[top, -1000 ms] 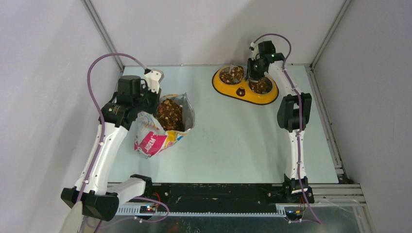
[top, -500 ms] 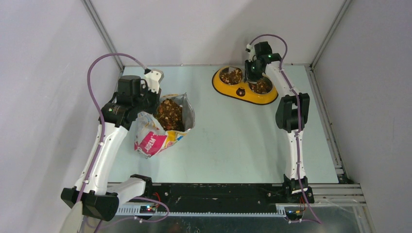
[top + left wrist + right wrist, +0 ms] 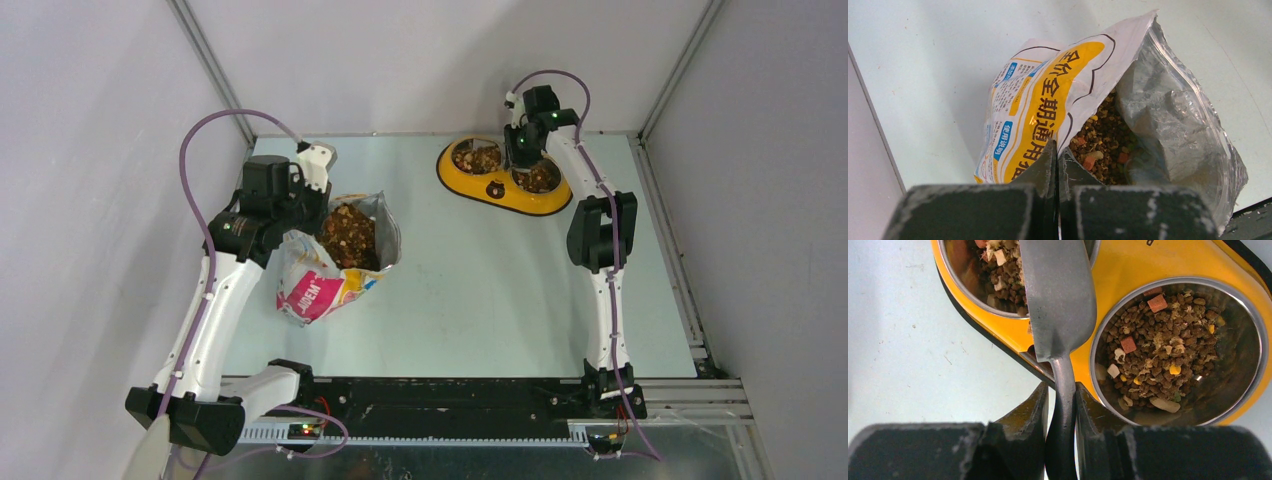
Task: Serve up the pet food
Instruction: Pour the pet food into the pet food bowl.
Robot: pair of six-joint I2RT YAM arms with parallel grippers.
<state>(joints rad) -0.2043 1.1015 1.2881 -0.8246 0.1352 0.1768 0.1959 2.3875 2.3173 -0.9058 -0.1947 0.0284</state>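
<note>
Bag (image 3: 1048, 100) rim being pinched by closed left jaws, scoop (image 3: 1058, 290) handle being gripped by right jaws over yellow feeder (image 3: 1128, 267), pet food (image 3: 1153, 360) being held in both bowls (image 3: 1257, 335)

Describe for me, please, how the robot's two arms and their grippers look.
Both the left arm and right arm have slim white links joined by chunky black joint housings, with a small green light on each. A purple cable loops along each. The left gripper and right gripper have matte black, scuffed fingers tapering to wedge tips.
</note>
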